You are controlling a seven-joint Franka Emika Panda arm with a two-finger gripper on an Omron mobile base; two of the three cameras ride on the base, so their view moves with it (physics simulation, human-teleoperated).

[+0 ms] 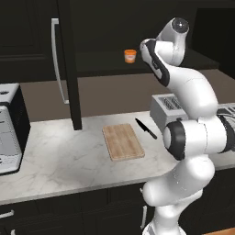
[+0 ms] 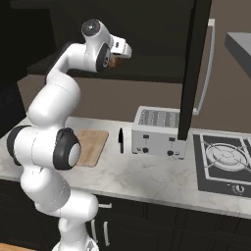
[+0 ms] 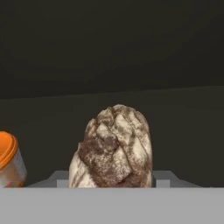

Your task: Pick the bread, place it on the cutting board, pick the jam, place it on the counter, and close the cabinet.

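In the hand view the bread [image 3: 114,146], a brown crusty loaf piece, stands right in front of the camera, and my gripper [image 3: 112,180] is shut on it, a finger against each side. The orange jam [image 3: 8,162] stands just left of it on the dark shelf. From the left base view the jam [image 1: 130,56] sits inside the open cabinet [image 1: 69,69], with the arm raised to the shelf beside it. The right base view catches my hand [image 2: 119,53] at shelf height, a bit of bread [image 2: 115,61] under it. Below, the cutting board [image 1: 123,141] lies bare on the counter [image 1: 59,156].
A black knife [image 1: 146,128] lies right of the board, and a silver toaster [image 2: 157,131] stands beyond it. The open cabinet door [image 2: 195,68] hangs over the toaster. A stove [image 2: 223,157] is at the right, and a white appliance [image 1: 9,133] at the counter's left end.
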